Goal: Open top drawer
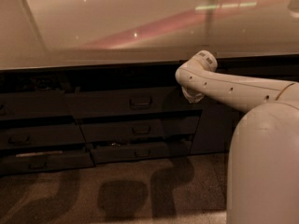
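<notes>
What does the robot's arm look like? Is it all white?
Mostly, yes. The arm is a smooth, creamy-white tube with a row of small dark dots along its side and a rounded joint at the bend. The big rounded shell in front is the same colour. No cables show. The end effector is a pale nub just under the bend, by the top drawer.

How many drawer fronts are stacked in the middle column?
3: the top drawer, the middle drawer beneath, the bottom drawer lowest; none looks hidden. The gripper sits at the top drawer's right end.
</notes>
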You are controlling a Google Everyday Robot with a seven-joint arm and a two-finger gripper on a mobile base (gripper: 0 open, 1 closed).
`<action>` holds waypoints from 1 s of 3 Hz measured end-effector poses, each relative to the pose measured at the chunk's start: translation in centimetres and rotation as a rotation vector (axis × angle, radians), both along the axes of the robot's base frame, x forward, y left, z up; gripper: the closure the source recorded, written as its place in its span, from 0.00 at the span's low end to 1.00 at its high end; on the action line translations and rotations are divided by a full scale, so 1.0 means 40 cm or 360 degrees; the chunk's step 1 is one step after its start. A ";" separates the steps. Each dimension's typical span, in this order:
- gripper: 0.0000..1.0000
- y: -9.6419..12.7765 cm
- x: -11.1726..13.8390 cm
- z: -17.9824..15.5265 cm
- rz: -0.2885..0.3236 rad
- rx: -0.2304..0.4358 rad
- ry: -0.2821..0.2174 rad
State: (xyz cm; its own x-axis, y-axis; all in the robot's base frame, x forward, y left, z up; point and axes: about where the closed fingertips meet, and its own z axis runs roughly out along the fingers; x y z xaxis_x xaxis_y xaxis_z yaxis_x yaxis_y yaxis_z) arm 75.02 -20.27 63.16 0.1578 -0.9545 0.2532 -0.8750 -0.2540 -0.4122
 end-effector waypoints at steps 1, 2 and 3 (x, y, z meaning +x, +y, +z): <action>1.00 0.000 -0.001 0.007 0.0000 0.0000 0.0000; 1.00 0.001 -0.013 0.008 0.0006 0.0000 0.0004; 1.00 -0.006 -0.018 0.034 0.0002 0.0013 -0.0041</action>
State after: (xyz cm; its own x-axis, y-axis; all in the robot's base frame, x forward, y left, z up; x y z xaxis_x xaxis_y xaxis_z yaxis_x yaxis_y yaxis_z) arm 74.30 -20.49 64.53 0.1524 -0.9564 0.2492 -0.8639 -0.2513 -0.4365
